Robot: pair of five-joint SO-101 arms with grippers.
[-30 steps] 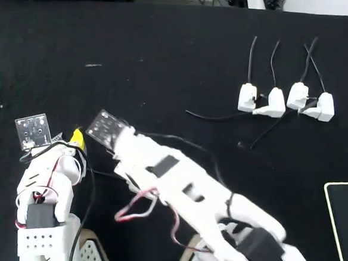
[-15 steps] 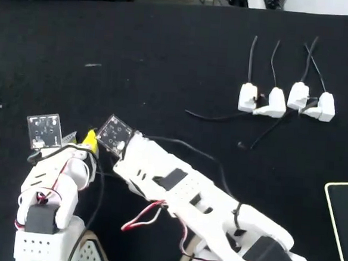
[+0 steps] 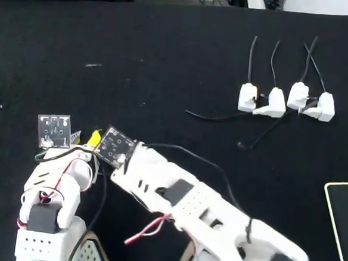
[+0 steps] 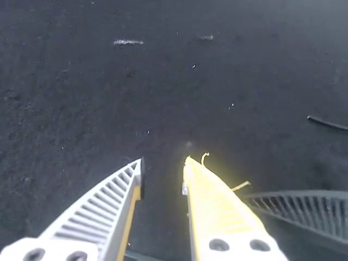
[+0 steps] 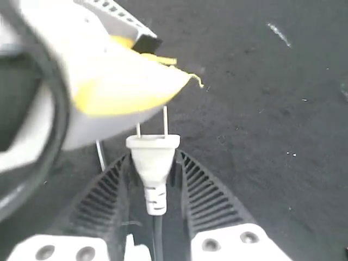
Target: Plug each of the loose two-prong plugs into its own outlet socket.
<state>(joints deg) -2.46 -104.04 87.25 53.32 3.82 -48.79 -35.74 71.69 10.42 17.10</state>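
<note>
Jaws of the left gripper (image 4: 163, 162) are standing narrowly parted and empty, crowding the prongs just ahead; the right gripper (image 5: 152, 163) is clamping one plug (image 5: 154, 148) by its body, prongs forward, over the near-left table (image 3: 167, 58); it is probably needing a clear, level carry rightward, prongs squared to a slot; four white outlet blocks (image 3: 274, 103) are sitting far right, well apart from the plug.

left gripper (image 4: 163, 162): fingers slightly apart | right gripper (image 5: 154, 156): clamped on plug (image 5: 152, 145) | grippers side by side
</note>
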